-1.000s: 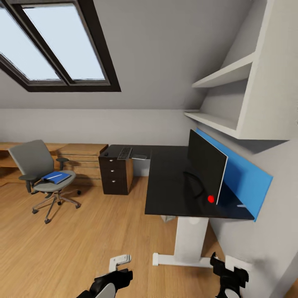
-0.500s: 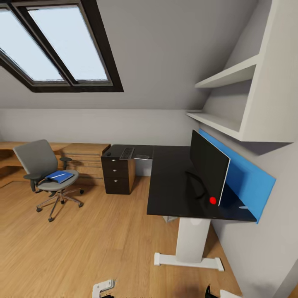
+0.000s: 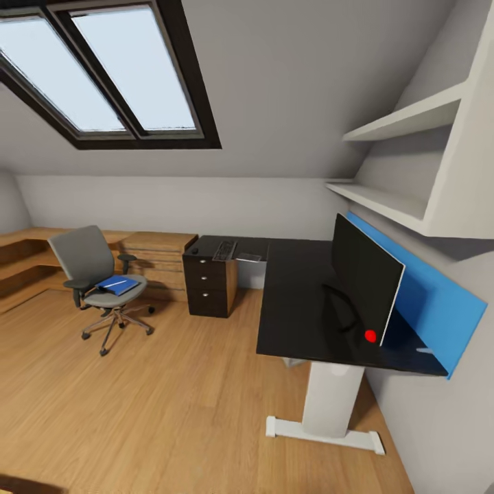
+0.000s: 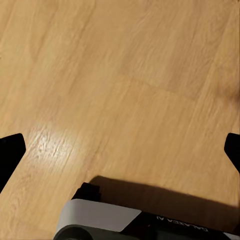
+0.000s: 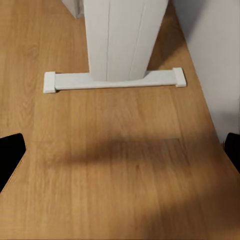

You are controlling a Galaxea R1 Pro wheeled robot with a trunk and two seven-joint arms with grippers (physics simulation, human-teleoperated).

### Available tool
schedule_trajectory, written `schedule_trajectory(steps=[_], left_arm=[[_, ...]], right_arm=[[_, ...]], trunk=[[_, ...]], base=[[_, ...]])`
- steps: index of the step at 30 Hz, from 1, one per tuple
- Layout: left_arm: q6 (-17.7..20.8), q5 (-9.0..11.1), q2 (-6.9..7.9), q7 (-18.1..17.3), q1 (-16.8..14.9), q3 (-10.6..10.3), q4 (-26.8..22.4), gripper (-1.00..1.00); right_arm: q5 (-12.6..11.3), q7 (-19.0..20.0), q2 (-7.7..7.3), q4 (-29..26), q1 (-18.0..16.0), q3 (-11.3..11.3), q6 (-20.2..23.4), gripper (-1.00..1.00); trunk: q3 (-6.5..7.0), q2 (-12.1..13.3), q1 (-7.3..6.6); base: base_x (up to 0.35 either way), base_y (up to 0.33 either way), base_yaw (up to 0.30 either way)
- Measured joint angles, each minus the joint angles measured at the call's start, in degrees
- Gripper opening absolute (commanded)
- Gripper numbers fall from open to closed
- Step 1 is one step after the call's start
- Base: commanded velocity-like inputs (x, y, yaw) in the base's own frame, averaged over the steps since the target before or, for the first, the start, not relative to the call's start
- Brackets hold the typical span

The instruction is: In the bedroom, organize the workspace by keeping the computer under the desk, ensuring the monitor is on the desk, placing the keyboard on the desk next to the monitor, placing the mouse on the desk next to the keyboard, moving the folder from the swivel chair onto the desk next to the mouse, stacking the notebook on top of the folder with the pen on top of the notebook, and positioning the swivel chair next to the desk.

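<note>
Both my tools spread, empty, over floor. Monitor (image 3: pixel 363 281) on bench (image 3: pixel 302 302); folder (image 3: pixel 116 284) on chair (image 3: pixel 96 274).

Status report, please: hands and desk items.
Both hands open, empty, over wood floor. Wide black monitor on black L-shaped desk. Blue folder on grey swivel chair.

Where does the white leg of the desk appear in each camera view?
Head view: white desk leg at lower right, under the black desktop.
Right wrist view: the leg stands on its flat foot, beside the grey wall.
Left wrist view: wood floor.
Shared landmark: that wood floor.
</note>
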Motion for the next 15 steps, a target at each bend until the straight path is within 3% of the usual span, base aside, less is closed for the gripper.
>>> schedule_trajectory(steps=[3, 8, 15], left_arm=[[-3.5, 0.1, -0.03, -0.3, 0.0, 0.0, 0.2, 1.00], [-4.5, 0.1, -0.09, -0.3, 0.0, 0.0, 0.2, 1.00], [-4.9, 0.0, -0.21, -0.2, 0.0, -0.1, 0.2, 1.00]], right_arm=[[0.0, 0.1, 0.00, 1.2, -1.4, 0.0, 0.0, 1.00], [0.2, 0.2, 0.00, 1.7, -1.6, 0.2, -0.8, 1.00], [0.8, 0.3, -0.14, 5.7, -1.7, 0.5, -5.4, 1.00]], trunk=[[-0.24, 0.0, -0.03], [-0.57, 0.0, -0.03], [-0.66, 0.0, -0.03]], base=[[0.157, 0.083, 0.117], [0.253, 0.191, 0.040], [0.268, 0.230, 0.006]])
